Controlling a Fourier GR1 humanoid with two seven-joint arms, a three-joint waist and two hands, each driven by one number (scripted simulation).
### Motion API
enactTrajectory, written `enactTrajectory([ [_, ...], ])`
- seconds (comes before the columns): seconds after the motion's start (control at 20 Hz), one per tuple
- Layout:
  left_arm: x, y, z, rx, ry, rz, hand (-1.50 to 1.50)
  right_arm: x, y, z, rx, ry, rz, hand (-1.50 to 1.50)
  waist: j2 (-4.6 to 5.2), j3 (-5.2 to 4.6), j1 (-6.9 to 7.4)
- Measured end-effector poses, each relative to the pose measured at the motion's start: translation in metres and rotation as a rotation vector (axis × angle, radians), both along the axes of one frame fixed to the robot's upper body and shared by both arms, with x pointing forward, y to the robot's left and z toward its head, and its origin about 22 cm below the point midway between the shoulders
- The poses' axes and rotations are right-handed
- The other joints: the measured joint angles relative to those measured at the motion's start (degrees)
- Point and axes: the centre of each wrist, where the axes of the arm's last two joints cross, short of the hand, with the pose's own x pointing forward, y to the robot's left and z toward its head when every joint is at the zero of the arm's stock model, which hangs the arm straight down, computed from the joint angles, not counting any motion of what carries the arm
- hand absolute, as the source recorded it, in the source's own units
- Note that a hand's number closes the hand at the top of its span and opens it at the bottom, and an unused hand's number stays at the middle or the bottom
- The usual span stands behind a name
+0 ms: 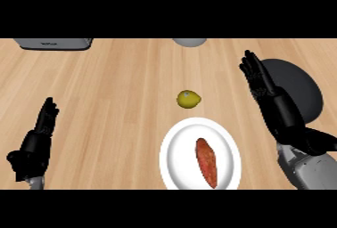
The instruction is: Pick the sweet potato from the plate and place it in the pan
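Observation:
A reddish-orange sweet potato (207, 162) lies lengthwise on a white plate (176, 156) at the lower middle of the wooden counter. A dark grey pan (304, 87) sits at the right, partly hidden behind my right hand (270, 99). That hand is open with straight fingers pointing away, raised to the right of the plate and not touching the sweet potato. My left hand (38, 133) rests open at the lower left, fingers up, far from the plate.
A yellow-green round fruit (188, 99) lies just beyond the plate. A grey appliance (52, 43) stands at the far left edge, and a grey rounded object (190, 42) shows at the far middle edge.

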Motion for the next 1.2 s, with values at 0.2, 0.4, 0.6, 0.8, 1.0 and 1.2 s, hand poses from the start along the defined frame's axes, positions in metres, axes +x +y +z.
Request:
enactTrajectory([
  [0.2,0.006,-0.021,0.005,-0.062,-0.043,-0.095,0.0,0.002,0.005,-0.001,0.064,0.031,0.195,1.5,0.64,1.22,0.51],
  [0.4,0.017,-0.062,0.009,-0.157,-0.079,-0.238,0.0,0.008,-0.008,-0.013,0.012,0.091,0.307,-1.5,1.16,1.6,0.25],
  [0.6,0.017,-0.085,0.013,-0.212,-0.074,-0.31,0.0,0.001,-0.06,-0.048,0.029,0.165,0.344,-1.5,1.01,1.81,0.01],
  [0.8,0.015,-0.089,0.012,-0.236,-0.064,-0.344,0.0,-0.003,-0.099,-0.06,-0.063,0.143,0.393,-1.5,0.85,1.86,0.16],
  [1.0,0.019,-0.098,0.01,-0.248,-0.066,-0.358,0.0,0.012,-0.118,-0.047,-0.181,0.1,0.425,-1.5,0.81,1.85,0.38],
  [1.2,0.021,-0.099,0.007,-0.251,-0.062,-0.36,0.0,0.024,-0.107,-0.028,-0.316,0.092,0.486,-1.5,0.75,1.81,0.49],
])
